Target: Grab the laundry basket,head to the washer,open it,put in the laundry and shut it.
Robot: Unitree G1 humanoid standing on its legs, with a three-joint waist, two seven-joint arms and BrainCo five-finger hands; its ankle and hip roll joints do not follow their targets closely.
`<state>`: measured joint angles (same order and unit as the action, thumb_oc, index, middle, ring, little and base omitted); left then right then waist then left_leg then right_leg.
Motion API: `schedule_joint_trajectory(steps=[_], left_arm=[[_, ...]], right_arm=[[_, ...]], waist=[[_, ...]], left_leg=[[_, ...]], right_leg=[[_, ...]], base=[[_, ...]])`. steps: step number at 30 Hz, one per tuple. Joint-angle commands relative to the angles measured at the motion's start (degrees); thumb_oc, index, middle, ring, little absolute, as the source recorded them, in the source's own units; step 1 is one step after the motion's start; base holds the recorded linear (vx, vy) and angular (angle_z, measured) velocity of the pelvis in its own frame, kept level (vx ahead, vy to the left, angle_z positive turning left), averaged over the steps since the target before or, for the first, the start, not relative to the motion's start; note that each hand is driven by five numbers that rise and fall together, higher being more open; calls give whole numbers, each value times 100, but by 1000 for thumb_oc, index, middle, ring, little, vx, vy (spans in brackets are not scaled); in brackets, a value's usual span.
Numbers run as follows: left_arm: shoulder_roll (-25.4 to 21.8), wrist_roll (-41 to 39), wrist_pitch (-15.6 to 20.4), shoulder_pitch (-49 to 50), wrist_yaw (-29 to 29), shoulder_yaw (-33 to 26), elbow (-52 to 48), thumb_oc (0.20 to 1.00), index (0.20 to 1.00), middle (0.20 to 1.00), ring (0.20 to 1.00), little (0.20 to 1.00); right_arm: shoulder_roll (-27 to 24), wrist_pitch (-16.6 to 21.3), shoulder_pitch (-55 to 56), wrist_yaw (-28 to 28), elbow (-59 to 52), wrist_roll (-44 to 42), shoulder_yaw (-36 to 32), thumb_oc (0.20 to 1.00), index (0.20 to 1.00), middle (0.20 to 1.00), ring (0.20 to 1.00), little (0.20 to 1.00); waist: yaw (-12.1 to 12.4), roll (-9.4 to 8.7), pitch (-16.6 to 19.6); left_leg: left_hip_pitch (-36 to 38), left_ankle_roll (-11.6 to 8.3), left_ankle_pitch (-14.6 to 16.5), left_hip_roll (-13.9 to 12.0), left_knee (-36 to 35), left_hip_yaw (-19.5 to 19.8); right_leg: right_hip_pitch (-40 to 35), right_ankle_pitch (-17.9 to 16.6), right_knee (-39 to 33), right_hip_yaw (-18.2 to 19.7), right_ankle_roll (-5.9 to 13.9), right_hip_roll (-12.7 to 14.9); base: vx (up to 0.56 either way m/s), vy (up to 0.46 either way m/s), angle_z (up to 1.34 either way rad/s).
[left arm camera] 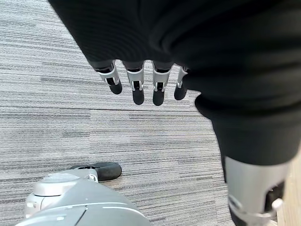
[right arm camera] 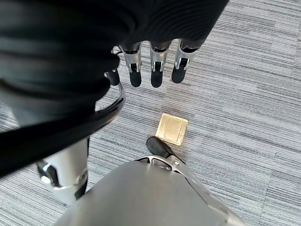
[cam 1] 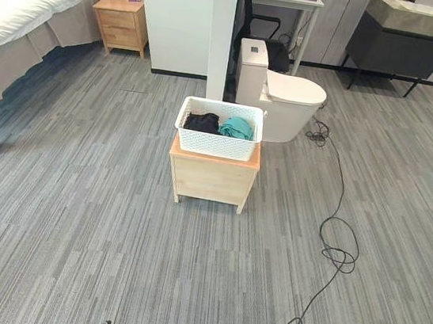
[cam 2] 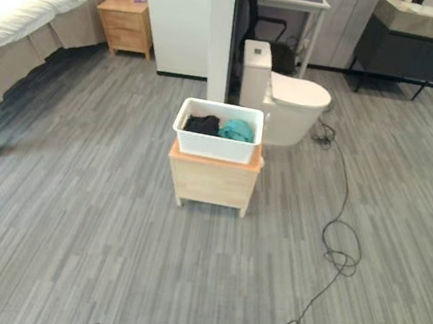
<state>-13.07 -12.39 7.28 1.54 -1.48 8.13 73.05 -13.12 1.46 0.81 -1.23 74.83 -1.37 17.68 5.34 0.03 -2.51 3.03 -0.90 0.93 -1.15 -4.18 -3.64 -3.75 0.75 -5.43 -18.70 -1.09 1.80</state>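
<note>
A white lattice laundry basket (cam 1: 217, 141) stands on a small wooden stand (cam 1: 211, 179) in the middle of the floor, some way ahead of me. Inside it lie a black garment (cam 1: 202, 122) and a teal garment (cam 1: 237, 127). My left hand (left arm camera: 137, 89) hangs over the grey carpet, its fingers straight and relaxed, holding nothing. My right hand (right arm camera: 156, 75) hangs the same way on the other side, open and empty. Both hands are far from the basket.
A white toilet (cam 1: 287, 99) sits just behind the basket to the right, beside a white pillar (cam 1: 221, 27). A bed (cam 1: 21, 8) and a nightstand (cam 1: 121, 26) are at the far left, a dark cabinet (cam 1: 408, 43) at the far right. A brass floor plate (right arm camera: 171, 128) lies below my right hand.
</note>
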Motion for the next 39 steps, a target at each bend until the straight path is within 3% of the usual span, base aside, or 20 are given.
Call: schedule_joint_trajectory(steps=[1, 39], left_arm=[[7, 74, 67, -260, -15, 166, 453, 1000, 1000, 1000, 1000, 1000], [6, -62, 59, -267, 77, 228, 346, 1000, 1000, 1000, 1000, 1000]], right_arm=[[-34, 9, -101, -23, 383, 52, 156, 1000, 1000, 1000, 1000, 1000], [-116, -4, -56, 25, 486, 1, 62, 1000, 1000, 1000, 1000, 1000]], waist=[[-28, -112, 204], [15, -24, 135]], left_leg=[[-294, -227, -151, -255, -82, -151], [-238, -330, -254, -398, -82, -110]], right_leg=[[-33, -105, 43, -2, 825, 723], [-136, 20, 43, -89, 739, 599]], base=[[0, 0, 0], [1, -10, 0]])
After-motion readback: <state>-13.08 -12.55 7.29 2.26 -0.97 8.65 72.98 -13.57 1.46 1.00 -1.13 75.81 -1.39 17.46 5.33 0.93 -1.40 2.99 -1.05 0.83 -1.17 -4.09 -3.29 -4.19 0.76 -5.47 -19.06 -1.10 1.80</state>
